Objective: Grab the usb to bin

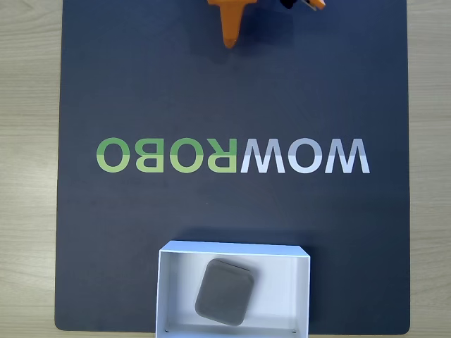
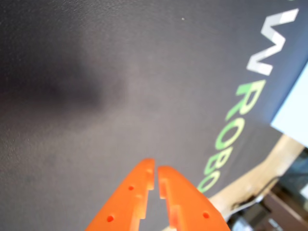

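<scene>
Inside the bin (image 1: 163, 289), at the bottom edge of the fixed view, the usb (image 1: 224, 292) lies flat on the white floor, turned a little askew to the walls and sitting just left of the box's middle. It is a matte grey rounded block with bare white floor on all sides of it, touching none of the four walls. The bin rests on the near part of a dark mat (image 1: 127, 84), below the green and white lettering (image 1: 232, 155) that runs upside down across the mat's middle.

Well apart from the usb, across the lettering at the far top edge of that view, the orange gripper (image 1: 229, 44) pokes into frame with its tip pointing toward the bin. In the wrist view the gripper (image 2: 156, 174) enters from the bottom edge, its two orange fingers (image 2: 130, 197) drawn together with just a thin slit between the tips and nothing held between them. Ahead of the jaws is bare mat; the lettering runs off to their right, and a pale corner of the bin (image 2: 293, 120) shows at the right edge. The mat lies on a light wood table (image 1: 28, 176).
</scene>
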